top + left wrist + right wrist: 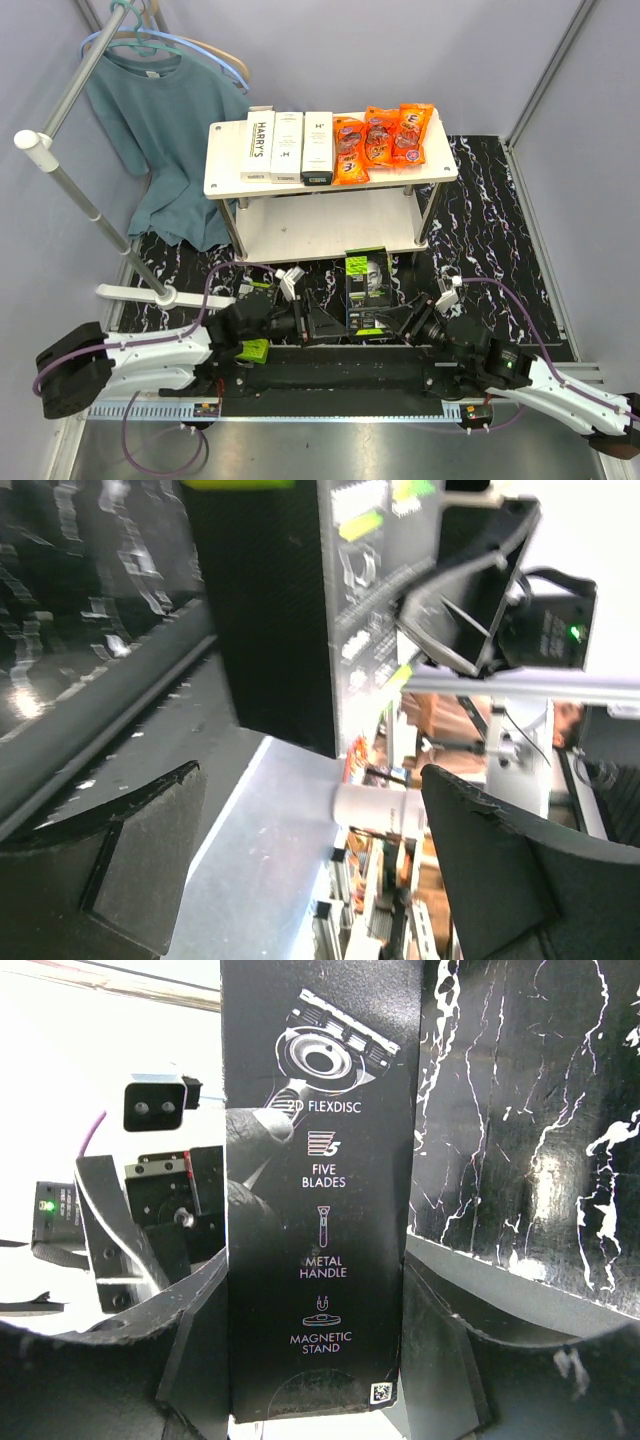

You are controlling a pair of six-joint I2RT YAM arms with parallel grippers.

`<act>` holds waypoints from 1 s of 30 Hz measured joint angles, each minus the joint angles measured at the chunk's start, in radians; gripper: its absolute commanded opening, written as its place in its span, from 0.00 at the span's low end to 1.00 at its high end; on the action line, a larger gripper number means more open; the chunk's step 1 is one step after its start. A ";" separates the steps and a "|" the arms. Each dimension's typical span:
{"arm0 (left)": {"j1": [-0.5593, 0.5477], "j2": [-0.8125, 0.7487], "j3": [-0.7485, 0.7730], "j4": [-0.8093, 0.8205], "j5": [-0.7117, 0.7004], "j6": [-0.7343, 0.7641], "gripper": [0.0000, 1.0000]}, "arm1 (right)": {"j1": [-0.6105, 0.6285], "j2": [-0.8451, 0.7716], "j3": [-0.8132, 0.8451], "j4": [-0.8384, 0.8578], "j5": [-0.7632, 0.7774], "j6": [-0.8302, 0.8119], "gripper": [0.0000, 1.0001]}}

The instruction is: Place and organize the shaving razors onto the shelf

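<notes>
Right tool (315,1300) pinches the upright black razor box (320,1210) across its narrow printed side panel. Left tool (310,810), spread wide, sits just beside the box's opposite side.

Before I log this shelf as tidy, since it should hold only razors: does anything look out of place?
Yes. Three orange snack packets lie on the top board of the shelf beside the white razor boxes, where only razors belong. One black razor box is off the shelf, in the air above the table, held by the right end effector.
</notes>
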 measured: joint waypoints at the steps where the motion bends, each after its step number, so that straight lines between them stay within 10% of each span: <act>1: -0.012 0.022 0.000 0.034 0.001 -0.003 0.90 | 0.000 0.001 0.000 0.002 0.001 -0.001 0.24; 30: -0.112 0.418 0.000 0.597 -0.118 -0.092 0.77 | -0.001 0.027 0.010 0.112 0.000 -0.006 0.24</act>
